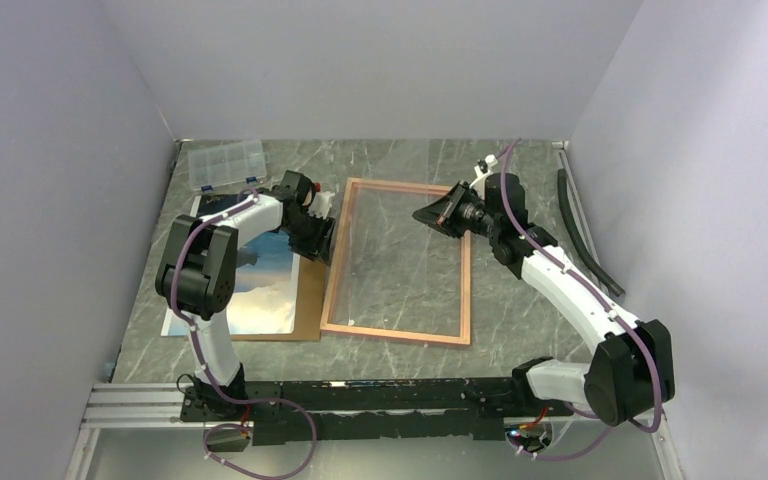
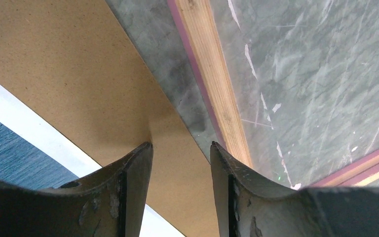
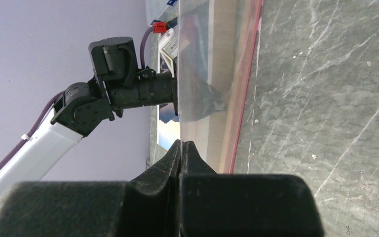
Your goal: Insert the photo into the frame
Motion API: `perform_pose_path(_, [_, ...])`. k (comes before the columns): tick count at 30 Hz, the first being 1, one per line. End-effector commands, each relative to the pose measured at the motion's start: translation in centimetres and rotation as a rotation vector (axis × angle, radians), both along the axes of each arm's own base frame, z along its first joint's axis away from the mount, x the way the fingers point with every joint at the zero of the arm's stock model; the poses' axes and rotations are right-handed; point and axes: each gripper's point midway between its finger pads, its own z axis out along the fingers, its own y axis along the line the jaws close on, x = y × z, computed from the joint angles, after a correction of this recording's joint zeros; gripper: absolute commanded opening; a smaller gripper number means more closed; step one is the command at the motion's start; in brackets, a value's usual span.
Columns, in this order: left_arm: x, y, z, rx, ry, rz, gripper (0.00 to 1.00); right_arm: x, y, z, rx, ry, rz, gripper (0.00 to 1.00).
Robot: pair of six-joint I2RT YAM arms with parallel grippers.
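The photo (image 1: 260, 292), a large thin rectangular print of blue sea and cloudy sky, lay face up on a flat brown backing board (image 1: 309, 300) at the left of the grey marbled tabletop (image 1: 520, 300). It was not yet in the frame (image 1: 395, 334), a thin rectangular surround with tan wood uppermost and pink at its edge, which lay flat just beside the board's right edge. So the main step was undone, and the work in hand looked to be clearing the frame. The right gripper (image 3: 182, 146) was pinched tight on the edge of a clear pane (image 3: 193, 59), raised above the frame's far right part, though how steeply could not be told. The left gripper (image 2: 180, 148) stood partly open and empty, low over the board's right edge, with only a narrow strip of bare tabletop between that edge and the frame's left rail. Left to do, as I judged it: the print into the frame, then the pane and board dealt with. Room was tight on the left, where the print's far corner lay near a clear plastic compartment box (image 1: 226, 165) and the side wall. On the right a long black strip (image 1: 582, 230) lay along the wall, well apart from the frame, with bare marble between.
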Motion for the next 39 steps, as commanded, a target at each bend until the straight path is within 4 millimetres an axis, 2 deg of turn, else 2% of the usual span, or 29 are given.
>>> perform_pose_path(1, [-1.5,-0.8,-1.0,-0.032,0.053,-0.009,0.52,-0.1,0.4,0.3,0.017,-0.039,0.017,0.0])
perform_pose_path(14, [-1.5,-0.6,-0.8,-0.024,0.05,-0.013,0.5,-0.9,-2.1,-4.2,-0.157,-0.029,-0.018,0.0])
perform_pose_path(26, [-1.3,-0.7,-0.8,-0.021,0.047,-0.019,0.49,-0.3,-3.5,-6.2,-0.282,-0.037,-0.03,0.0])
perform_pose_path(32, [-1.2,-0.6,-0.8,-0.02,0.042,-0.022,0.48,-0.3,-5.1,-8.4,-0.375,0.03,-0.075,0.0])
perform_pose_path(39, [-1.2,-0.8,-0.7,-0.023,0.045,-0.022,0.47,-0.4,-5.0,-9.7,-0.375,0.053,-0.066,0.04])
